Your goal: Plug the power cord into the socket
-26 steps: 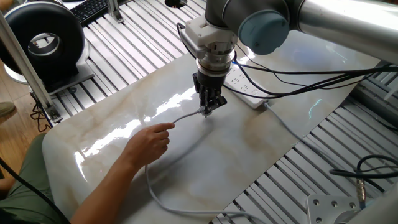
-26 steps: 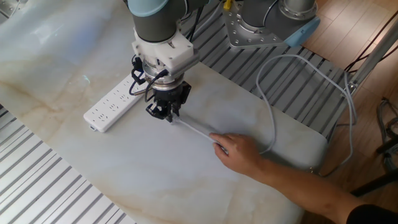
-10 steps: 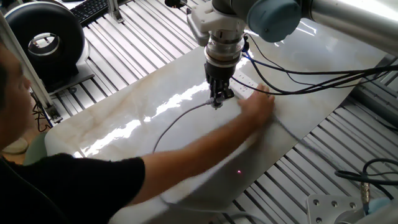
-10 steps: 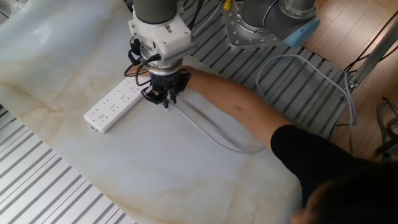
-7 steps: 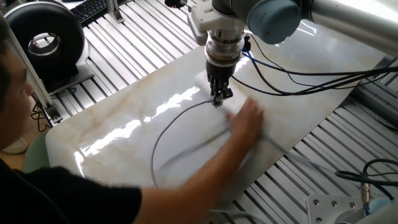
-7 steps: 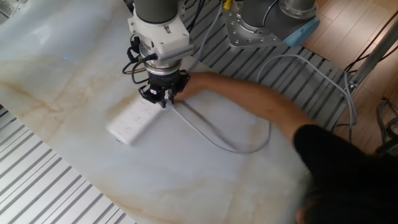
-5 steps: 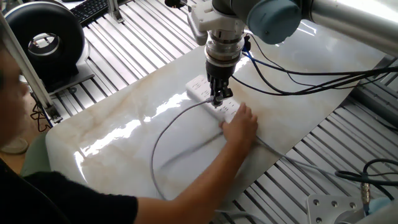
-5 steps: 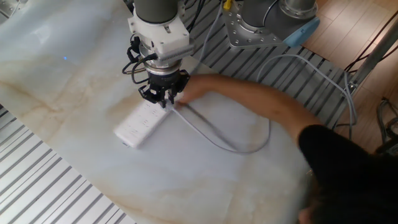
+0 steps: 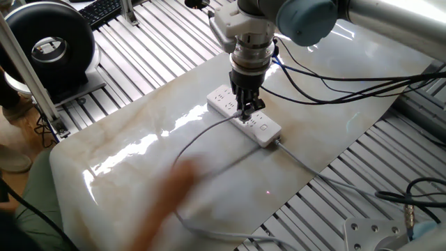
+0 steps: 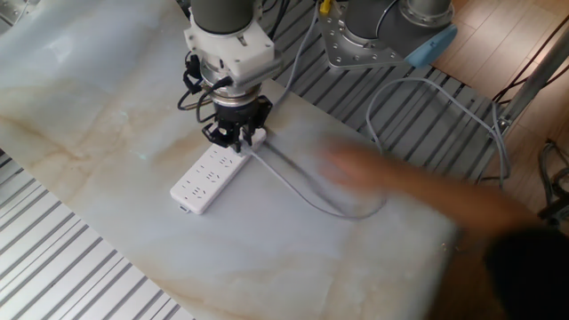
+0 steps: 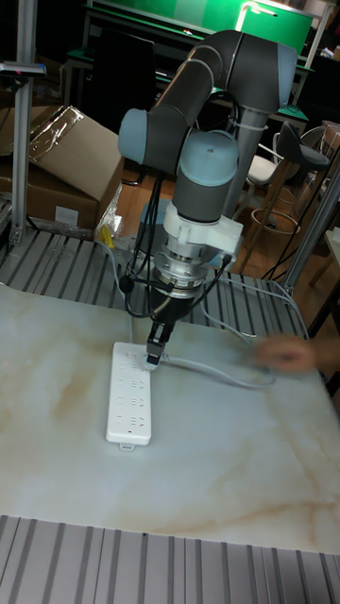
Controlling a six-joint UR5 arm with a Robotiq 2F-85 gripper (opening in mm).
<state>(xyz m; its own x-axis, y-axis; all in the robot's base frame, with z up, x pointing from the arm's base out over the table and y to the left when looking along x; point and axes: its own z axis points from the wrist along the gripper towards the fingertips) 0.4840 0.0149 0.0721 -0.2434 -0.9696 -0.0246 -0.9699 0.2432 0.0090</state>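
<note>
With the plug of the power cord (image 9: 209,131) pinched between its fingers, the end effector (image 9: 246,114) hangs directly over the socket (image 9: 262,130), which lies flat on the pale marbled tabletop (image 9: 132,132) with its white lead trailing off toward the slatted edge. In the tall fixed view the plug tip sits at or just above the strip's upper end, near the first row of pin holes; whether the pins touch the face I cannot tell. From the plug, the grey cable runs away across the stone in a loose curve. A blurred hand (image 10: 356,167) shows beside the cable, apart from the strip. The step in hand looks like alignment before insertion. Next comes a straight downward push, with the pins squared to one outlet's holes and the strip, which is unfastened, not shoved aside.
</note>
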